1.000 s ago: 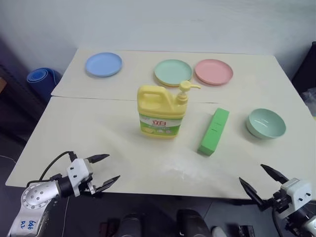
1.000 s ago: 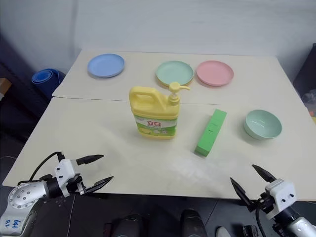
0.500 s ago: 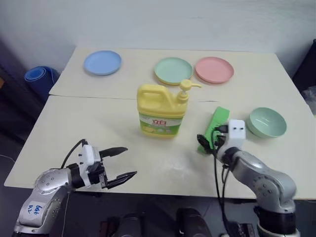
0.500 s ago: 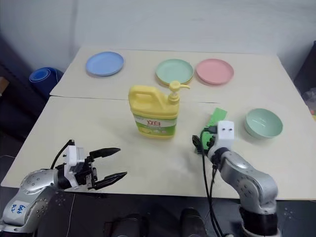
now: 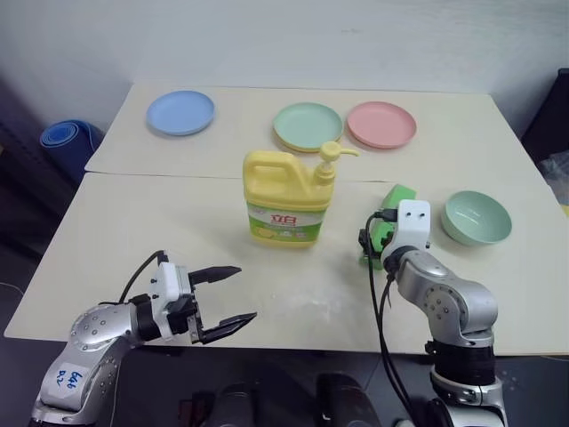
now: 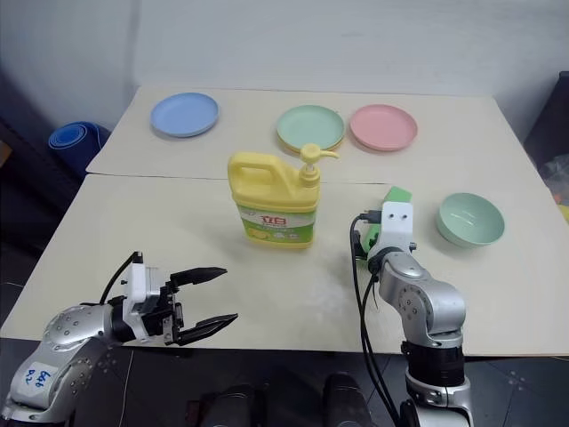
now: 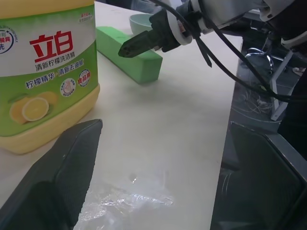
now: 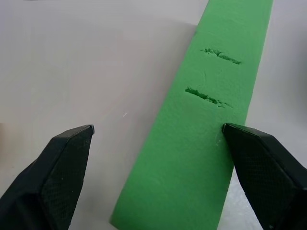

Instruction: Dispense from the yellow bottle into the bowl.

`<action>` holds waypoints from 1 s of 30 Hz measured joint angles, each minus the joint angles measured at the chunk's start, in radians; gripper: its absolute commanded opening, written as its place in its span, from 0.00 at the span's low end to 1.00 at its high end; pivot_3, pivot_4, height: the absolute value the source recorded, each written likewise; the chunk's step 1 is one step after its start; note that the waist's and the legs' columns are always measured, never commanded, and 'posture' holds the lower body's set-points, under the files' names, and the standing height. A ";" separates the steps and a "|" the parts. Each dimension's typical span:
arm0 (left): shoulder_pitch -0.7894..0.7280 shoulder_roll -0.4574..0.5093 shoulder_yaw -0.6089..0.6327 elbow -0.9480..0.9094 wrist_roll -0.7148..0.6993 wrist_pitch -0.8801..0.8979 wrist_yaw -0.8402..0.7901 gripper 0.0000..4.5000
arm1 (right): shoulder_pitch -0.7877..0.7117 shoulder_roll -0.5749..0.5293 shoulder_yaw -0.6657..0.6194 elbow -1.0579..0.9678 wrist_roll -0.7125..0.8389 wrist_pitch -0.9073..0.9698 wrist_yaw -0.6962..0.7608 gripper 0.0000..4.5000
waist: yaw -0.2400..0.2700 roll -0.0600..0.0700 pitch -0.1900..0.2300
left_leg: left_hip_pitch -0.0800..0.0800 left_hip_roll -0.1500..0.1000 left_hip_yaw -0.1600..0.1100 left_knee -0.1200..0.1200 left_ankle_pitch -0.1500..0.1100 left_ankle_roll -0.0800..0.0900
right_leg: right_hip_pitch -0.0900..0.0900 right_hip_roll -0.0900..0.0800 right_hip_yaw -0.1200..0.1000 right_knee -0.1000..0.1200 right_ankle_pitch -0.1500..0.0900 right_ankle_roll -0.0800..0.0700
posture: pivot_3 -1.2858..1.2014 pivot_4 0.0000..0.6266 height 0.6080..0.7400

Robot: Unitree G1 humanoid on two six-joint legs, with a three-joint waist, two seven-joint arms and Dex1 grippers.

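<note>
Both end effectors wide, empty. Better to swing right end effector (image 8: 158,139) off green box (image 5: 384,233), toward bowl (image 5: 476,216) at frame right.

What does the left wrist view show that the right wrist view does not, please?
Left wrist view: the large yellow plastic bottle with its green-and-white label, the pale mint-green bowl behind the box, and the right gripper, open, above the green rectangular box. Right wrist view: two dents in the box's top face, with the right gripper's own black fingers apart, one on each side. Both: the box lying on the cream table.
</note>
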 measured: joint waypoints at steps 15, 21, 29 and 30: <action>-0.008 -0.008 -0.005 0.001 0.000 0.000 0.007 1.00 | 0.009 0.076 -0.058 -0.018 -0.066 0.017 0.076 1.00 | -0.001 0.000 0.000 | 0.000 0.000 0.000 0.000 0.000 0.000 | 0.000 0.000 0.000 0.000 0.000 0.000 | 0.52 0.24 1.00; -0.012 -0.008 -0.006 0.001 0.000 0.000 0.006 1.00 | -0.012 0.108 -0.095 0.003 -0.065 0.096 0.081 1.00 | -0.001 0.000 0.000 | 0.000 0.000 0.000 -0.001 0.000 0.000 | 0.000 0.001 0.000 0.000 0.000 0.000 | 0.52 0.24 1.00; -0.036 -0.008 -0.008 0.004 0.000 0.000 0.001 1.00 | -0.016 0.142 -0.125 0.015 -0.077 0.146 0.095 0.54 | 0.000 0.000 0.000 | 0.000 0.000 0.000 -0.001 0.000 0.000 | 0.000 0.000 0.000 0.000 0.000 0.000 | 0.52 0.24 1.00; -0.037 -0.008 -0.008 0.005 0.000 0.000 0.000 1.00 | -0.015 0.135 -0.126 0.015 -0.078 0.146 0.102 0.51 | 0.000 0.000 0.000 | 0.000 0.000 0.000 -0.001 0.000 0.000 | 0.000 0.000 0.000 -0.001 0.000 0.000 | 0.52 0.24 1.00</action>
